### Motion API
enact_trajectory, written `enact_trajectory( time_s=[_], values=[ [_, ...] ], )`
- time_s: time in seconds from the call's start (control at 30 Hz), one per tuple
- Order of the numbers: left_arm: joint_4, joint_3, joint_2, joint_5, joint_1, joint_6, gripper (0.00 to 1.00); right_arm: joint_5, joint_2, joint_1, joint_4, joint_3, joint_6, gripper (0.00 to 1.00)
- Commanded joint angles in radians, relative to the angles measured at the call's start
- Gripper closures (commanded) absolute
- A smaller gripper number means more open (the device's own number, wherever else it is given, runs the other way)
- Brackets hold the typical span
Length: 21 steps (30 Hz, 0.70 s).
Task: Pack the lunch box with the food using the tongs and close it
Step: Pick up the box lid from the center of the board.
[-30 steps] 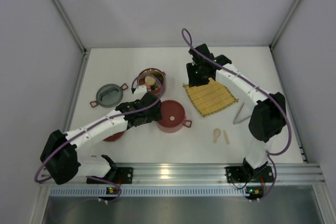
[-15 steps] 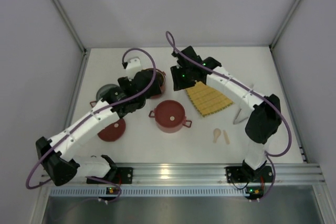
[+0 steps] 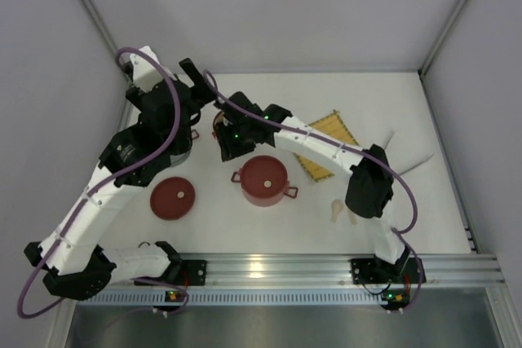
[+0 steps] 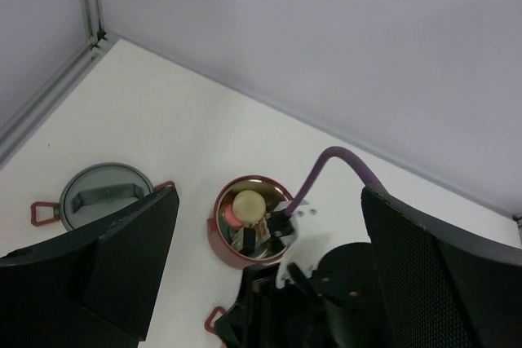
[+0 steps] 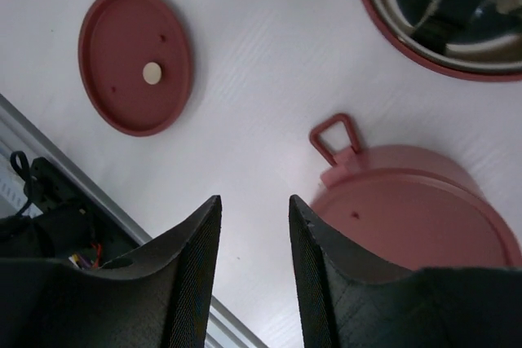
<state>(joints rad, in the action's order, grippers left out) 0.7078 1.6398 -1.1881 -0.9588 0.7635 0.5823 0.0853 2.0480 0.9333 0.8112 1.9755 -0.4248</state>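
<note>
The lunch box lies in parts. An open dark-red bowl (image 4: 220,230) holds food (image 4: 247,204): a cream round, a pink piece and a dark one. A lidded pot (image 3: 263,179) stands nearer the arms, with a loose red lid (image 3: 173,198) to its left. My left gripper (image 3: 198,79) hangs high over the far left, wide open and holding nothing (image 4: 271,195). My right gripper (image 3: 227,143) hovers low between bowl and pot, jaws apart with nothing between them (image 5: 254,200). I can make out the tongs to the right of the mat; my right arm partly covers them.
A grey lid (image 4: 102,196) with red tabs lies left of the open bowl. The yellow woven mat (image 3: 329,125) shows partly under my right arm. Two beige sticks (image 3: 338,211) lie near the front. Enclosure walls stand close at the left and back.
My left arm rose and swung back to the far left, away from the pots. My right arm swept left from the mat to the open bowl.
</note>
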Motion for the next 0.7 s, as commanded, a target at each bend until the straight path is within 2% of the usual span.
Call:
enact_trajectory(
  time_s=[0.0,0.13,0.23,0.67],
  values=[
    [-0.088,0.060,0.044,-0.025,-0.003,-0.079,0.01,0.031,0.073,0.064,-0.095,0.104,-0.066,0.61],
    [-0.087,0.100,0.076,0.028,-0.003,-0.119,0.01,0.036,0.217,0.113,-0.133,0.236,-0.078,0.61],
    [-0.050,0.121,0.099,0.057,-0.003,-0.130,0.01,0.033,0.283,0.144,-0.188,0.276,-0.083,0.61],
    [0.016,0.063,0.189,0.103,-0.003,-0.098,0.01,-0.079,0.414,0.206,-0.331,0.270,-0.057,0.58]
  ],
)
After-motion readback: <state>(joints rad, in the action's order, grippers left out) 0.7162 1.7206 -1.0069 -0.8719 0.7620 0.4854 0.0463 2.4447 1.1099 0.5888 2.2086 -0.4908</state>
